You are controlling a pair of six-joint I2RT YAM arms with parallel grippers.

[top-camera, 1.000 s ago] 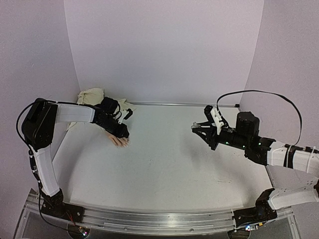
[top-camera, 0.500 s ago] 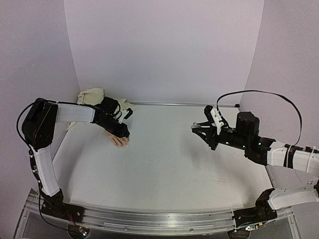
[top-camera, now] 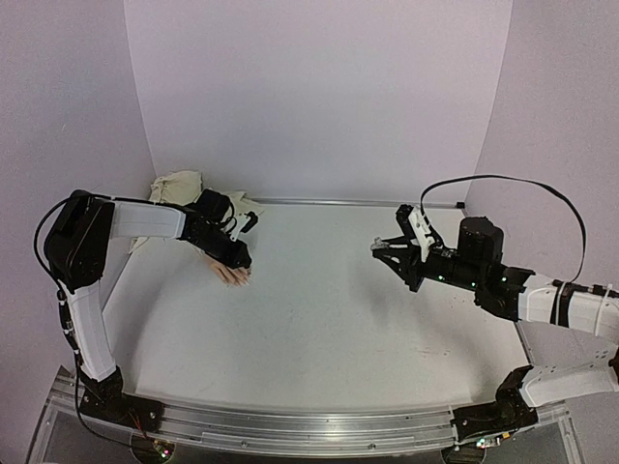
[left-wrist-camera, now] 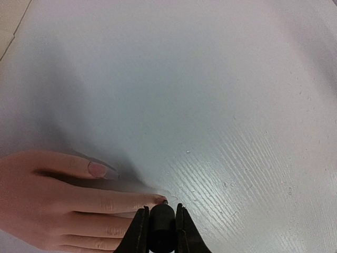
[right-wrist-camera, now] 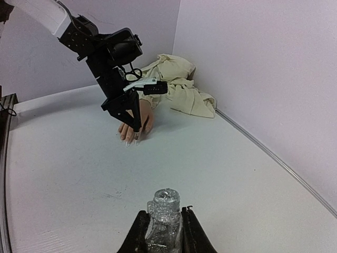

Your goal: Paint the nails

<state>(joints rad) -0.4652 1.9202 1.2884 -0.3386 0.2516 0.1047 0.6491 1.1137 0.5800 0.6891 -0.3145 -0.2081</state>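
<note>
The pinkish-beige mannequin hand (top-camera: 232, 275) lies palm down at the table's far left, and its cream cloth sleeve (top-camera: 179, 187) runs back to the corner. My left gripper (top-camera: 240, 259) is shut on a black polish brush cap (left-wrist-camera: 161, 225). In the left wrist view the gripper (left-wrist-camera: 161, 211) holds the brush tip at the nail (left-wrist-camera: 159, 198) of one finger. Another nail (left-wrist-camera: 98, 169) shows pink. My right gripper (top-camera: 382, 249) is shut on an open, clear glittery polish bottle (right-wrist-camera: 164, 219), held upright above the table at the right.
In the right wrist view the left arm (right-wrist-camera: 113, 63) stands over the hand (right-wrist-camera: 142, 118), with the cloth (right-wrist-camera: 176, 87) bunched against the back wall. A metal rail (top-camera: 348, 202) runs along the table's far edge. Lilac walls close in on three sides.
</note>
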